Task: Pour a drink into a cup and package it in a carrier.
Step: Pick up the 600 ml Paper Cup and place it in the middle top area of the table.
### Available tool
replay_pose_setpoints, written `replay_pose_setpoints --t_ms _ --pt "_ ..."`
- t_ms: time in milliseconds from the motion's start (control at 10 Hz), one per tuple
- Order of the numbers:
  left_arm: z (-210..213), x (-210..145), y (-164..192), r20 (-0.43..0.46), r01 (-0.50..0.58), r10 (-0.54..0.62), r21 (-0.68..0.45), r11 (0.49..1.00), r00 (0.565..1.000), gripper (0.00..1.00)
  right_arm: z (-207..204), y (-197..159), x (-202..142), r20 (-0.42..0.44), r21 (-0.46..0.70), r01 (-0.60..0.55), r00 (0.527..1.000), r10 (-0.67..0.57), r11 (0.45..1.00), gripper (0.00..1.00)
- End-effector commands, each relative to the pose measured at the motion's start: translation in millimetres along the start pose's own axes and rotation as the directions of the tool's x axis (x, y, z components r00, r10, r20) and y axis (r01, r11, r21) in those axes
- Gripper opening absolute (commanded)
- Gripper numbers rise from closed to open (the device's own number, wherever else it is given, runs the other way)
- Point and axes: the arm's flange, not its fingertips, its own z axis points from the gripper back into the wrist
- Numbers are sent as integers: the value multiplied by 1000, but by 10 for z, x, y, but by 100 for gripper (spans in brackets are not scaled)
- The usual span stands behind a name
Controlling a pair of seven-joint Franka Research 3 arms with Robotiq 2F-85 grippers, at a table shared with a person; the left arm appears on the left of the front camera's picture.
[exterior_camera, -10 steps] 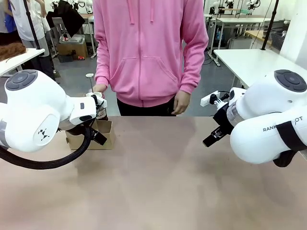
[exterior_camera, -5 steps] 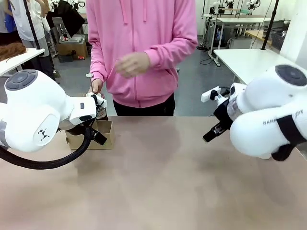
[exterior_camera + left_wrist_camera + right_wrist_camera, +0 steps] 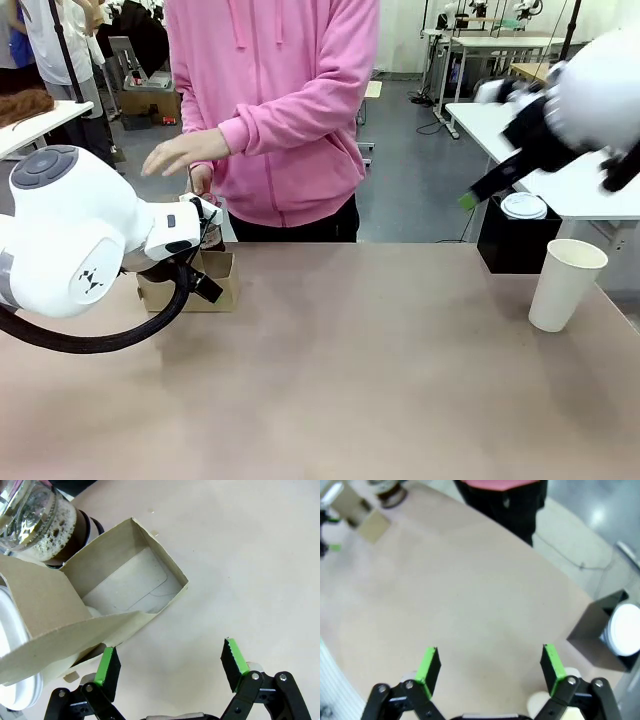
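Note:
The brown cardboard carrier (image 3: 213, 282) stands at the table's left, half hidden by my left arm. In the left wrist view one carrier (image 3: 131, 592) compartment lies bare just beyond my open left gripper (image 3: 170, 664). Behind the carrier stands the glass press jug (image 3: 35, 517) with the foamy brown drink (image 3: 57, 532); a person's hand (image 3: 203, 181) rests at its plunger. The white paper cup (image 3: 565, 284) stands upright at the table's right. My right gripper (image 3: 473, 196) hangs high above the right side, open and holding nothing (image 3: 490, 666).
A black box (image 3: 513, 246) topped by a white lid (image 3: 524, 206) stands behind the cup. The person in a pink hoodie holds the other hand (image 3: 180, 152) out over the left side. A white round rim (image 3: 11, 645) shows past the carrier's panel.
My right arm has swung up and to the right, uncovering the cup and black box. The person's free hand rose and reached toward the left. My left arm has stayed still.

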Motion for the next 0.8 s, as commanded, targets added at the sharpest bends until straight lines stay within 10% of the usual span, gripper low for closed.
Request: replay_pose_setpoints --t_ms 0,700 --pt "0 -1 -2 0 0 0 0 1000 1000 100 392 -779 -394 68 166 -129 991 119 978 100" --pt "0 -1 -2 0 0 0 0 1000 1000 100 169 -1921 -2033 566 226 -254 820 85 941 100"
